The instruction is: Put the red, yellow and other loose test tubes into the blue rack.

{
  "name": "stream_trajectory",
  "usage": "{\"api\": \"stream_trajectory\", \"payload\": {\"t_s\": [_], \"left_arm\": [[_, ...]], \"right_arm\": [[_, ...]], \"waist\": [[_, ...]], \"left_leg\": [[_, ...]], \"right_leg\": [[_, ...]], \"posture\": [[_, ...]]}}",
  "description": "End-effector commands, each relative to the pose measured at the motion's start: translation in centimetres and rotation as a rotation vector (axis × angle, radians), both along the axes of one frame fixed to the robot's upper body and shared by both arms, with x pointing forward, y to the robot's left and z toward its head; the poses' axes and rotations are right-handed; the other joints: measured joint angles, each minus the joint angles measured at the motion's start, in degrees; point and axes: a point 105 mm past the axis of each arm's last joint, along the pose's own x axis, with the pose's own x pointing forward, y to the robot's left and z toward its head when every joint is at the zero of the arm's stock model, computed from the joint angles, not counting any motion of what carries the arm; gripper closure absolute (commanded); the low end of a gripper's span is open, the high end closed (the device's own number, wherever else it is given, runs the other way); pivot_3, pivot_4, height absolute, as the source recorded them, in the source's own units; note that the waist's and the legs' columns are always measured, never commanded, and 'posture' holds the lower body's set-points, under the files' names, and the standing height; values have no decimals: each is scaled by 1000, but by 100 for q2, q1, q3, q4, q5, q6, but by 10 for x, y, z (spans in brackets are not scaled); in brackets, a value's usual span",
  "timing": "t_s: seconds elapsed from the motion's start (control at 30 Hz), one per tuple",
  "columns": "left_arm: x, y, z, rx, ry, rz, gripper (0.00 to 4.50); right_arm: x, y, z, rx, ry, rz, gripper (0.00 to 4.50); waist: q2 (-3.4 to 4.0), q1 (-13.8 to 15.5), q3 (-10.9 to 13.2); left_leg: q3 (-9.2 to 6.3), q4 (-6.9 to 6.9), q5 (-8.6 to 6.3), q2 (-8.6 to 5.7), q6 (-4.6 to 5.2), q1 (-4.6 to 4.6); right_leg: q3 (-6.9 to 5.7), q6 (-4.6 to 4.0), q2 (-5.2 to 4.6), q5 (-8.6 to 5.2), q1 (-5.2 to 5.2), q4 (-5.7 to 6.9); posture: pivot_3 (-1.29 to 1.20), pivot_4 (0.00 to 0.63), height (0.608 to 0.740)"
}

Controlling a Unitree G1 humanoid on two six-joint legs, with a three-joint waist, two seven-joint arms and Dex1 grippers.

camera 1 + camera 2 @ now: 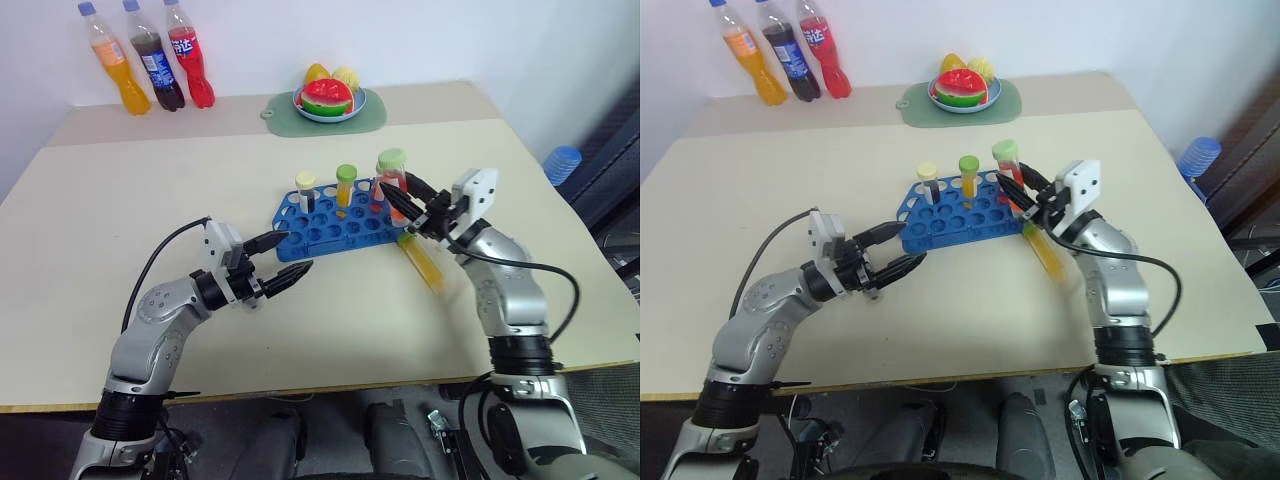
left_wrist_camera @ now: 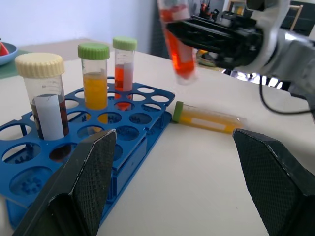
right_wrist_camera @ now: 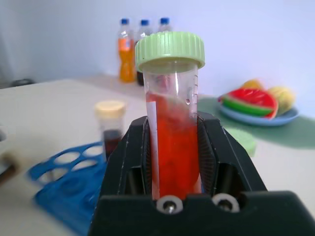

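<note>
Beside blue rack point(image 2: 147, 123) — yellow tube point(image 2: 206, 118) (lying flat).

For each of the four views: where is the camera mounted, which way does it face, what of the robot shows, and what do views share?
Left eye view: head camera, looking forward and down at the table; both arms show, the right gripper shut on a red tube by the blue rack.
Right eye view: its stereo twin, same scene.
Left wrist view: looks along the open left gripper at the rack, a lying yellow tube.
Right wrist view: looks along its jaws at the clamped red tube.
Shared: rack and red tube appear in all.
</note>
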Motion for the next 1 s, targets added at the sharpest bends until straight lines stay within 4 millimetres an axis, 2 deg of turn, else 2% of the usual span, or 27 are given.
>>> {"api": "stream_trajectory", "payload": {"t_s": [0.03, 0.33, 0.7, 0.77, 0.8, 0.93, 0.97, 1.0], "left_arm": [[0, 1, 13, -20, -45, 7, 572], [-5, 1, 19, -29, -47, 23, 572], [-7, -4, 24, -46, -36, 31, 572], [-8, -4, 23, -48, -32, 30, 572], [-8, -4, 23, -50, -30, 30, 572], [-7, -3, 20, -53, -23, 30, 572], [-7, -3, 19, -55, -21, 29, 572], [-7, -3, 18, -55, -19, 29, 572]], "right_arm": [[9, -1, 6, 20, -93, -70, 3732], [25, 5, -32, 24, -31, -115, 3732], [31, 21, -63, 37, 47, -80, 3732], [29, 19, -64, 29, 36, -83, 2659], [28, 16, -63, 18, 22, -89, 2388], [21, 3, -53, -36, -26, -103, 338], [18, -2, -50, -61, -35, -107, 45], [15, -7, -48, -79, -37, -111, 45]], "waist": [[0, -3, 0], [1, -46, -1], [-4, -93, -7], [-6, -134, -10], [-6, -140, -10], [-6, -143, -10], [-6, -129, -10], [-5, -124, -10]], "left_leg": [[-1, 0, 0, 0, 0, 1], [0, -2, 0, 1, 0, 6], [-1, -2, 0, 7, 0, 16], [-2, -2, 0, 8, 0, 17], [-2, -2, 0, 7, 0, 17], [-5, -4, 0, 7, -2, 12], [-4, -3, 0, 5, -1, 11], [-5, -3, 0, 5, -2, 10]], "right_leg": [[0, 0, 1, 0, 0, 0], [0, -1, 3, 0, 1, 5], [1, -3, 12, 1, 6, 11], [0, -4, 12, 1, 8, 12], [0, -4, 12, 1, 9, 12], [0, -4, 13, 0, 4, 9], [0, -4, 11, 0, 4, 8], [0, -4, 10, 0, 4, 8]], "posture": [[0, 150, 740], [0, 150, 740], [0, 150, 740], [0, 150, 740], [0, 150, 740], [0, 150, 740], [0, 150, 740], [0, 150, 740]]}}
